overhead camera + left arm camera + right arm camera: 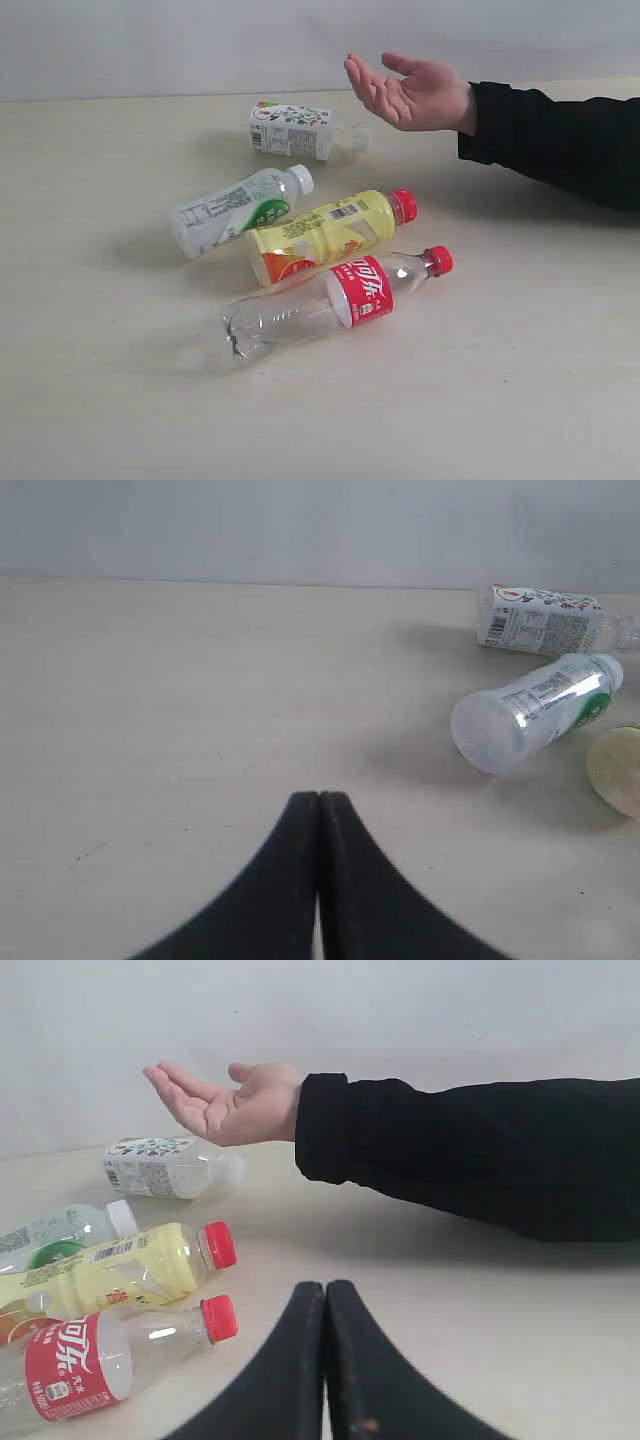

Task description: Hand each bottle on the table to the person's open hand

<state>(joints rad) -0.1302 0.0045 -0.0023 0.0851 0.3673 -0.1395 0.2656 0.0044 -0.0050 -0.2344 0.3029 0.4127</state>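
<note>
Four bottles lie on their sides on the beige table (pixel 90 380). Nearest is the clear bottle with red label and cap (pixel 335 299) (pixel 100 1355). Behind it lie the yellow bottle with red cap (pixel 330 233) (pixel 115 1268), the white-green bottle (pixel 240 208) (pixel 530 708) and, farthest back, the squarish floral-label bottle (pixel 300 131) (pixel 545 620) (pixel 170 1165). The person's open hand (pixel 410 92) (pixel 225 1105) is held palm up above the table at the back right. My left gripper (pixel 319 798) is shut and empty, well away from the white-green bottle. My right gripper (pixel 325 1287) is shut, empty, well short of the red caps.
The person's black-sleeved forearm (pixel 555 140) (pixel 470 1155) reaches in from the right, low over the table. A pale wall (pixel 150 40) stands behind the table's far edge. Neither arm shows in the exterior view.
</note>
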